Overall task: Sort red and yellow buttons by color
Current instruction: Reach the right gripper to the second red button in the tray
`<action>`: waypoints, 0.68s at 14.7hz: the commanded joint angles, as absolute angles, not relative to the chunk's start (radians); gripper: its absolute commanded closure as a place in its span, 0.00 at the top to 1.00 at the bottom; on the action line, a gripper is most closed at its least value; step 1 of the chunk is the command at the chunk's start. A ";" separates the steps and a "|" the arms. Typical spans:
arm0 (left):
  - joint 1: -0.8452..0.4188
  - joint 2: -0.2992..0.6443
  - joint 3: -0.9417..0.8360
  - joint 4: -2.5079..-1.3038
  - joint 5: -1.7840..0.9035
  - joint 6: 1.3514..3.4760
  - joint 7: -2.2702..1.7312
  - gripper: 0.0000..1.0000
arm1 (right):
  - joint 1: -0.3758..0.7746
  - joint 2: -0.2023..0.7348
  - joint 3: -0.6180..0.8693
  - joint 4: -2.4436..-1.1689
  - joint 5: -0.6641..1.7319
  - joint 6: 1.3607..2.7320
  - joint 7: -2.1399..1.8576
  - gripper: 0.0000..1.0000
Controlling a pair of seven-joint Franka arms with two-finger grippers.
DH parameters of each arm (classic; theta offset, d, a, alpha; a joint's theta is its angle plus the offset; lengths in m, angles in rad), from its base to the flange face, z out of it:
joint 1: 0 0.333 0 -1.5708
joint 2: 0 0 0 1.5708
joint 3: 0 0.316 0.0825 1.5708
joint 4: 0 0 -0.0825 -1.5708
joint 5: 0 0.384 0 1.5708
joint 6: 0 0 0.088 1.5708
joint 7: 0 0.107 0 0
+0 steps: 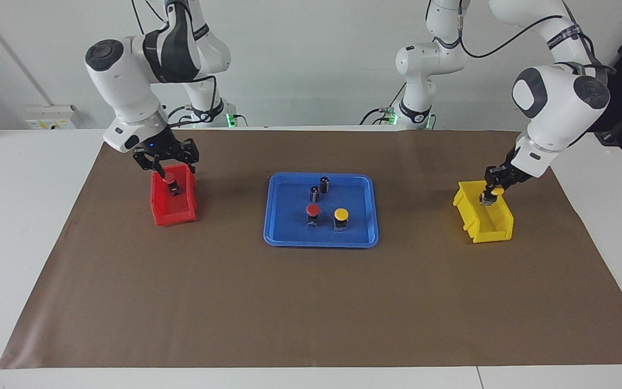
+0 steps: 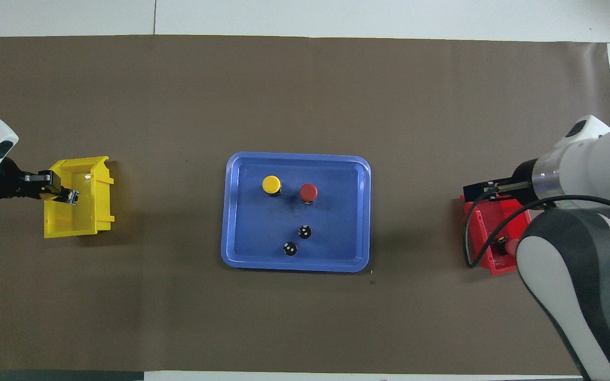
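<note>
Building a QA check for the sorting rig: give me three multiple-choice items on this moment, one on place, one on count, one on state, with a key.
1. Where do the dark cylinders stand?
A in a green bowl; B in the blue tray; C on a wooden shelf.
2. How many buttons are in the tray?
A one; B two; C four.
3. The left end effector is:
A open over the tray; B shut on a red button; C shut on the held yellow button over the yellow bin.

Key:
1 B, both stand inside the tray's rim.
2 B, only the tray red button and the tray yellow button.
3 C, it grips that button above the bin.
</note>
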State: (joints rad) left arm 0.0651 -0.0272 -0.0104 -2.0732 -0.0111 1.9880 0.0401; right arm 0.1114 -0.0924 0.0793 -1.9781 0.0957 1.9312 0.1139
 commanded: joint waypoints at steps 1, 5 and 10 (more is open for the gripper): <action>0.078 -0.067 -0.021 -2.167 0.009 2.068 0.049 0.01 | 0.255 0.151 0.078 -1.677 0.074 1.885 0.343 0.95; 0.092 -0.078 -0.021 -2.219 0.009 2.086 0.051 0.01 | 0.408 0.314 0.080 -1.580 -0.011 1.992 0.509 0.87; 0.095 -0.080 -0.021 -2.286 0.009 2.152 -0.018 0.01 | 0.497 0.414 0.078 -1.588 -0.063 2.075 0.612 0.75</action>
